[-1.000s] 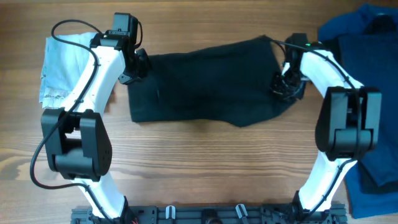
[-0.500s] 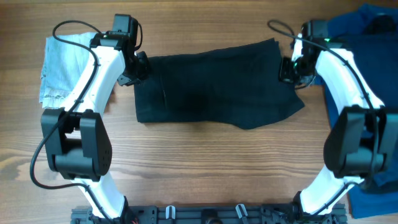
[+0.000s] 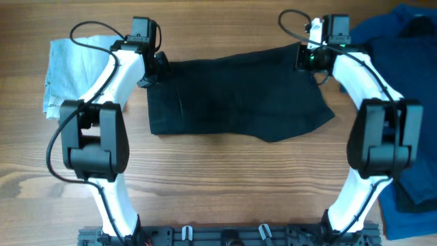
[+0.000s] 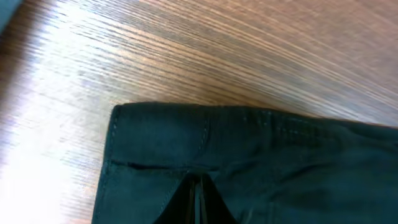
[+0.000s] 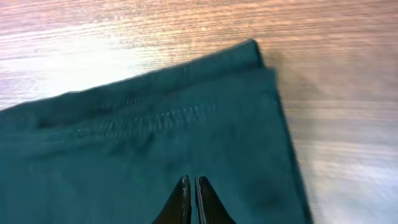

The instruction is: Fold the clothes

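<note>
The black shorts (image 3: 232,96) lie spread flat across the middle of the table, waistband along the far edge. My left gripper (image 3: 159,68) is at their far left corner. In the left wrist view its jaws (image 4: 199,182) are shut, tips low over the waistband fabric (image 4: 267,155), which lies flat and unlifted. At the far right corner is my right gripper (image 3: 306,59). Its jaws (image 5: 191,182) are also shut over the waistband fabric (image 5: 124,155). No cloth shows between either pair of fingers.
A folded pale-blue denim piece (image 3: 68,72) lies at the far left behind my left arm. A heap of blue and dark garments (image 3: 403,48) fills the right edge, running down to the front right (image 3: 416,184). Bare wood table (image 3: 225,178) lies in front of the shorts.
The shorts slid right and flattened out. My right gripper moved from their right edge up to the far right corner. My left gripper shifted slightly along the far left corner.
</note>
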You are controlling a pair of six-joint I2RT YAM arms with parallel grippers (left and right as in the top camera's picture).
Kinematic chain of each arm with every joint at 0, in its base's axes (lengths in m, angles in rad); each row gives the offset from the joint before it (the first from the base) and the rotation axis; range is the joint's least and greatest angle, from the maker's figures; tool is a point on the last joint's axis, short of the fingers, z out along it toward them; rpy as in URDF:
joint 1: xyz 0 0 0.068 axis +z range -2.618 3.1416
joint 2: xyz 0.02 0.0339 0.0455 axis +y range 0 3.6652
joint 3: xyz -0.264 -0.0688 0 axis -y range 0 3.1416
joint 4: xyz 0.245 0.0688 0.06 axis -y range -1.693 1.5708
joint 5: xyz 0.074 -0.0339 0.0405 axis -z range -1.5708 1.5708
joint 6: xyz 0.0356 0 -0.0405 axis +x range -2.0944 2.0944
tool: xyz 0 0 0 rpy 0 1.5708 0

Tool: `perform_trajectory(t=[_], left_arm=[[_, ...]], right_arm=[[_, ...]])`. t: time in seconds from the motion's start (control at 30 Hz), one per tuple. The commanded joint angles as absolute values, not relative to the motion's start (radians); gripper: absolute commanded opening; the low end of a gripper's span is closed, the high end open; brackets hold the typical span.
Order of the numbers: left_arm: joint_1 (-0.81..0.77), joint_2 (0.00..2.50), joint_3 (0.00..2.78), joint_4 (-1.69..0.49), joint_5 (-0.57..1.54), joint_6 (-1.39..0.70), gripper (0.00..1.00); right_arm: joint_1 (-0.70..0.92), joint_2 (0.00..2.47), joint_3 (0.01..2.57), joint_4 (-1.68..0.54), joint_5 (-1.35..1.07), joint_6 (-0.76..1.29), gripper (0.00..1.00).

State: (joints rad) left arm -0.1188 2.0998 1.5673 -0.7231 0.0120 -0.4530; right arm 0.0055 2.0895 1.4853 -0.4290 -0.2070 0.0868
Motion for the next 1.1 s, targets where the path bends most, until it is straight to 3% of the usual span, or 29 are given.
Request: perform_trajectory(t=[0.0,0.03,0.23,0.47,0.6,0.67,0.7,0.77,0.9,1.07], left_arm=[[-0.121,2.162,1.569,-0.693,-0.002,-0.448,0.05],[-0.121,2.177,1.569,-0.673,-0.002,-0.448,0.04],[-0.123,2.207,1.570,-0.612,0.002,-0.376,0.04],[-0.123,1.995,1.572,-0.639,0.002,-0.321,0.04],[-0.123,1.820,1.572,-0.761,0.002,-0.373,0.04],[-0.123,1.784,1.572,-0.819,0.002,-0.397,0.04],[-0.123,1.779,1.572,-0.852,0.005,-0.405,0.04],[-0.123,1.783,1.571,-0.908,0.028,-0.405,0.04],[-0.123,1.834,1.570,-1.023,0.066,-0.404,0.04],[-0.123,1.900,1.569,-1.075,0.067,-0.405,0.11]], right_arm=[[0.026,2.192,1.478,-0.331,-0.227,0.071,0.29],[0.032,2.230,1.479,-0.267,-0.226,0.070,0.35],[0.043,2.305,1.479,-0.184,-0.227,0.054,0.28],[0.043,2.004,1.487,-0.308,-0.274,0.027,0.31],[0.042,1.712,1.486,-0.579,-0.271,0.026,0.38],[0.042,1.636,1.486,-0.693,-0.217,0.026,0.31],[0.042,1.605,1.486,-0.759,-0.169,0.028,0.16],[0.042,1.589,1.484,-0.870,-0.120,0.029,0.06],[0.042,1.641,1.443,-1.002,-0.103,0.058,0.04],[0.041,1.769,1.281,-0.896,-0.092,0.109,0.05]])
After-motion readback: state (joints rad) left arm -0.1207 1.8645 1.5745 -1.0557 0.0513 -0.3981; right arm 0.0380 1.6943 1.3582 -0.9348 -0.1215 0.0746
